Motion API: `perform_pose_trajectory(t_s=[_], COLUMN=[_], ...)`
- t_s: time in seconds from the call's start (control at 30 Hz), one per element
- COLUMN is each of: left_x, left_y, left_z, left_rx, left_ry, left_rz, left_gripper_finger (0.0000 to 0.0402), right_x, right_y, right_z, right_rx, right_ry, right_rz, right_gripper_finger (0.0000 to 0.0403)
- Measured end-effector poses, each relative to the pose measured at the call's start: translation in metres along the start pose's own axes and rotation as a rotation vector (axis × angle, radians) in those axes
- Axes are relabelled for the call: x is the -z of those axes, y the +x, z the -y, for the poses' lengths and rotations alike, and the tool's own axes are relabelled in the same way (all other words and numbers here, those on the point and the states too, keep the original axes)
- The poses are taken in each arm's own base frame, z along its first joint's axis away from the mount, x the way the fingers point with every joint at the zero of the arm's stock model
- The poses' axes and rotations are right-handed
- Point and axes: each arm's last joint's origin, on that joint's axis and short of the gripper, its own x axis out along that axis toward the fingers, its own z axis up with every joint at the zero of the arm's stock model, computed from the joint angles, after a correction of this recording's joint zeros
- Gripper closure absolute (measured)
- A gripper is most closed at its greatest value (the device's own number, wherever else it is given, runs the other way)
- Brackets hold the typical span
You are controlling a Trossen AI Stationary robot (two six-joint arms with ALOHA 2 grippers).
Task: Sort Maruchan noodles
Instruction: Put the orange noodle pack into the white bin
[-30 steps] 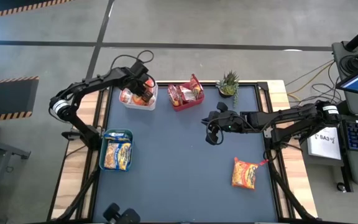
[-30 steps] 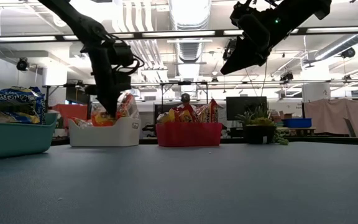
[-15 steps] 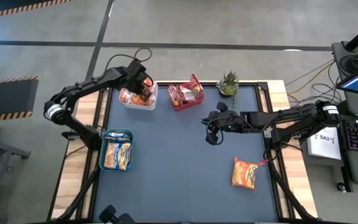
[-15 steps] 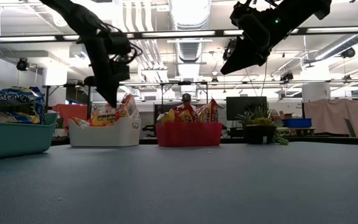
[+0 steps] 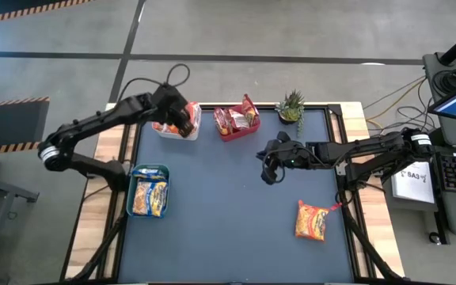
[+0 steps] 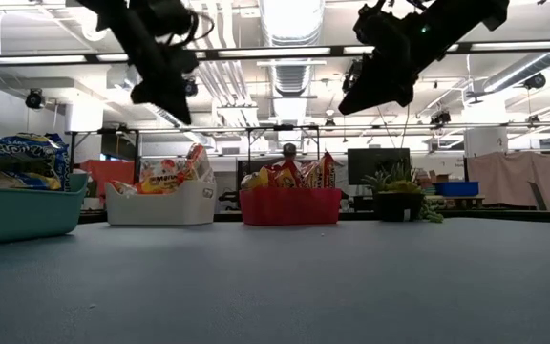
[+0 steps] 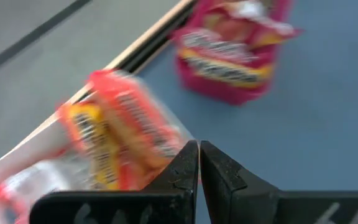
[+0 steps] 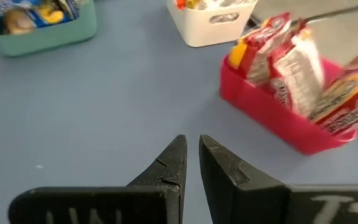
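On the counter I see one orange packet left unsorted; both my left gripper and right gripper are closed and empty.

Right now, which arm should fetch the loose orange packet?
Right. The right gripper hangs empty over mid-table, nearer the orange packet lying near the table's right edge. The left gripper is above the white bin, far across.

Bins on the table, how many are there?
3. The white bin sits at the far left corner, the red bin is beside it, and the teal bin is along the left edge. All hold noodle packets.
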Motion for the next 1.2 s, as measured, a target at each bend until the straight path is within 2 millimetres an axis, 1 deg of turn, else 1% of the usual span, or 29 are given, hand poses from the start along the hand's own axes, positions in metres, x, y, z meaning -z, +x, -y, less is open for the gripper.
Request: perform_pose_trajectory(t_s=[0.1,0.27,0.37,0.47,0.6,0.67,0.83,0.97,1.1,1.2], left_x=[0.006,0.019,0.027,0.033,0.039,0.041,0.044,0.045,0.044,0.043], left_y=[-0.006,-0.017,-0.022,-0.027,-0.032,-0.034,-0.035,-0.035,-0.035,-0.035], left_z=[0.023,0.057,0.072,0.081,0.092,0.097,0.104,0.105,0.105,0.106], left_rx=[0.071,0.188,0.243,0.28,0.322,0.338,0.359,0.362,0.36,0.362], left_ry=[0.075,0.212,0.271,0.305,0.34,0.355,0.38,0.385,0.403,0.406], left_rz=[0.064,0.161,0.194,0.2,0.206,0.207,0.199,0.199,0.212,0.222], left_gripper_finger=[0.0401,0.0401,0.0401,0.0401,0.0401,0.0401,0.0401,0.0402,0.0402,0.0402], right_x=[0.002,0.01,0.013,0.015,0.021,0.027,0.05,0.07,0.086,0.097], right_y=[-0.001,-0.008,-0.014,-0.022,-0.035,-0.044,-0.066,-0.082,-0.093,-0.093], right_z=[-0.006,-0.025,-0.037,-0.046,-0.057,-0.06,-0.066,-0.074,-0.082,-0.089], right_rx=[-0.105,-0.331,-0.427,-0.449,-0.389,-0.32,-0.129,0.018,0.146,0.208], right_ry=[0.07,0.175,0.272,0.392,0.497,0.538,0.667,0.775,0.815,0.819], right_rz=[-0.039,-0.149,-0.241,-0.339,-0.507,-0.616,-0.876,-1.071,-1.2,-1.251], right_gripper_finger=[0.0369,0.0369,0.0369,0.0369,0.0369,0.0369,0.0369,0.0369,0.0369,0.037])
